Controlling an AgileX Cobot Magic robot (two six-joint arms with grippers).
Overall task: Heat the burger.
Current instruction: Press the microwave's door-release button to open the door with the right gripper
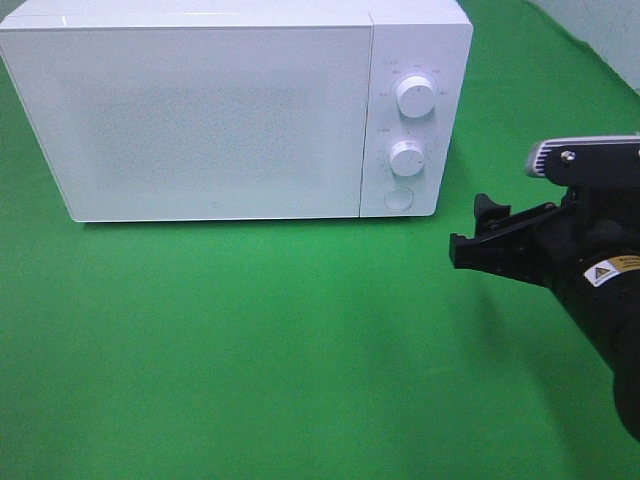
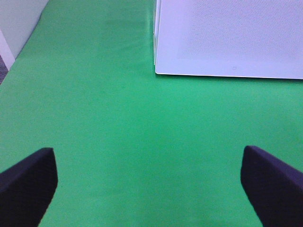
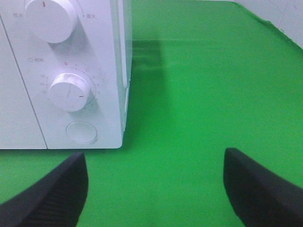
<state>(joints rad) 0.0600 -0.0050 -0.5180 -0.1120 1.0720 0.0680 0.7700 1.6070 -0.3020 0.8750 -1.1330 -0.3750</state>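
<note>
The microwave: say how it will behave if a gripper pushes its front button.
Probably stays put: the microwave is a broad, flat-based box, unlikely to tip. On the green cloth it might slide back under a hard push.

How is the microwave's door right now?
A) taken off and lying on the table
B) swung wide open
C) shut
C: the microwave has its door flush with the panel that holds the knobs, with no gap and nothing of the inside showing.
</note>
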